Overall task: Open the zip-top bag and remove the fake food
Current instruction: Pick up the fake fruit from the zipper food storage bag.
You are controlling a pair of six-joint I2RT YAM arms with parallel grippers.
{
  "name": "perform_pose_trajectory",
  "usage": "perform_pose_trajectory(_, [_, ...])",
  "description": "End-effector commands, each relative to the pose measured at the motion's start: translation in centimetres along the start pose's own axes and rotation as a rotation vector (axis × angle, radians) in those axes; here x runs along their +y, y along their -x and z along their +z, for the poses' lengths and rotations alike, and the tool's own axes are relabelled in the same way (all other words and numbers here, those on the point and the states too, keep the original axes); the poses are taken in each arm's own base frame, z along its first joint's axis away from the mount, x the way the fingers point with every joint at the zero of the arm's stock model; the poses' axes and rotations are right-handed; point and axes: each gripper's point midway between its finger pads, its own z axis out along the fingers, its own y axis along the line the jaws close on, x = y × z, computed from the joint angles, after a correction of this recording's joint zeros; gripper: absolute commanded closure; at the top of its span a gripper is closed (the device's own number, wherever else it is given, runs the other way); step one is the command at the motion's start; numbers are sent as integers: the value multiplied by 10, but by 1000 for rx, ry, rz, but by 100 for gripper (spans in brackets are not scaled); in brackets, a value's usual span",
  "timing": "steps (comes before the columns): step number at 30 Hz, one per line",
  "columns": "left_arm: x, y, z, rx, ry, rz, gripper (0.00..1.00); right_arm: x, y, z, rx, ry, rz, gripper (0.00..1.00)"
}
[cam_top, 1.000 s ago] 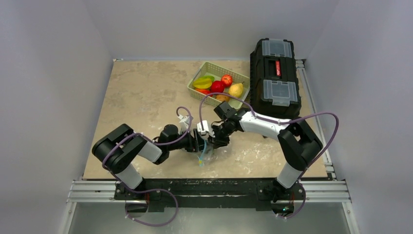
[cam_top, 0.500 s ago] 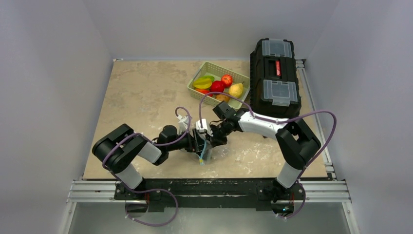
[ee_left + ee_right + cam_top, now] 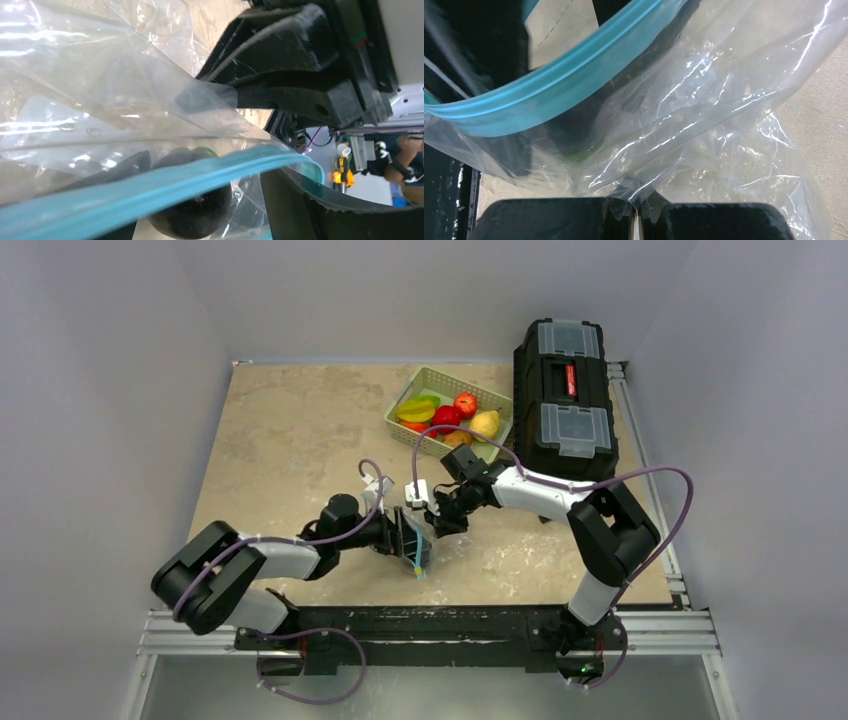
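Plastic zip-top bag [image 3: 724, 125], wrist-view: right end effector [image 3: 638, 212] pinching; left end effector [image 3: 412, 543] unclear.

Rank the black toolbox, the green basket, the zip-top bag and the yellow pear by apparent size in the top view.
1. black toolbox
2. green basket
3. zip-top bag, crumpled and partly hidden, so less sure
4. yellow pear
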Motion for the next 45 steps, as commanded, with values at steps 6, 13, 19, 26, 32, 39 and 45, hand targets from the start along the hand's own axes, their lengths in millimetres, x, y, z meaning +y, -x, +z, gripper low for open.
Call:
perform_pose_trajectory(6, [10,-12,-17,141,141,105,21,-6,12,-8,-22,-32,-56,100])
perform_pose_trajectory(13, [20,-26,-2,204,183,84,21,-4,12,-8,-21,-23,-56,100])
perform_pose_trajectory(19, [24,-28,-5,211,236,100,27,-4,12,-8,-20,-22,-58,100])
perform_pose_trajectory(26, [24,-23,-8,187,253,116,85,-4,13,-10,-17,-31,-66,100])
perform_pose_trajectory(32, [4,-6,-29,100,239,165,100,-10,14,-18,-4,-77,-102,100])
perform_pose_trajectory(39, [-15,4,-56,7,220,201,100,-17,7,-26,27,-135,-128,100])
perform_pose_trajectory(45, [-12,5,-78,-26,279,216,100,-19,-3,-35,48,-136,-144,100])
